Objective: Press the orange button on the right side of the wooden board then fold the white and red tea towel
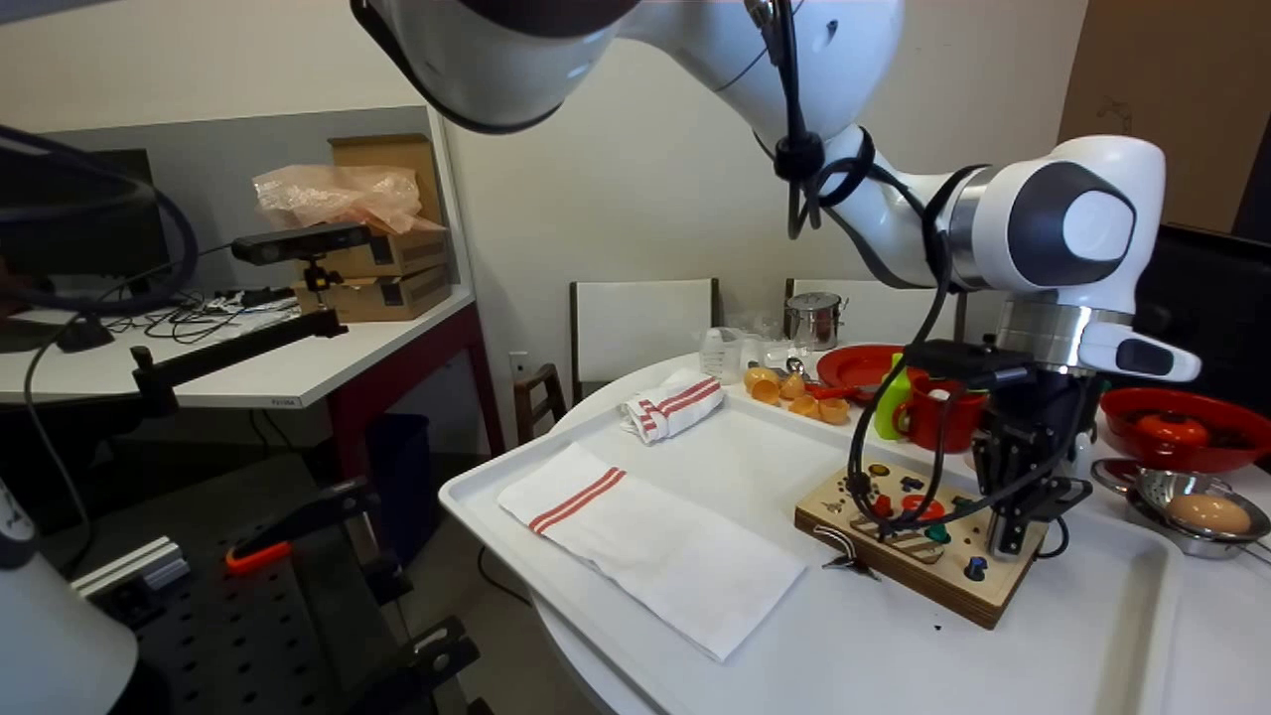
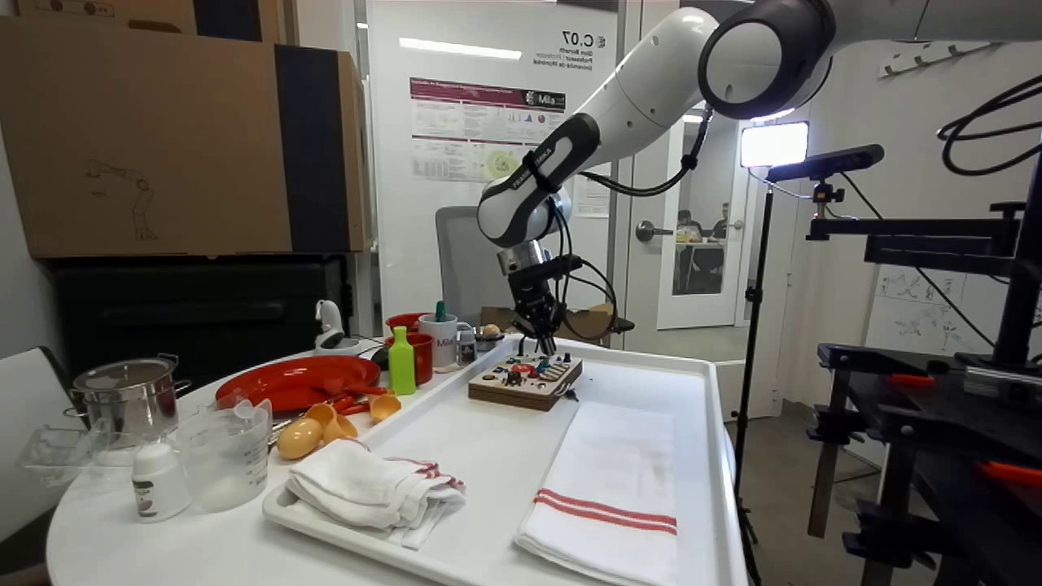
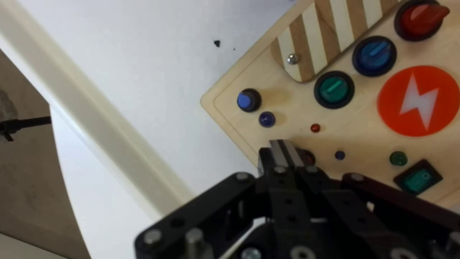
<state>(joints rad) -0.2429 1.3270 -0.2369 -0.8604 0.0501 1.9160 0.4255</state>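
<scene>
The wooden board lies on the white tray, its top studded with buttons and knobs; it shows in all views. My gripper points down over the board's edge area, shut with nothing between its fingers. Right beside the fingertips, a dark-rimmed reddish-orange button is mostly covered by them; whether they touch it I cannot tell. In both exterior views, the gripper is low over the board. The white and red tea towel lies flat on the tray beside the board, red stripes at its far end from the board.
A bunched white cloth with red stripes rests at a tray corner. Along the tray stand eggshells, a green bottle, a red mug, a red plate and a metal strainer with an egg.
</scene>
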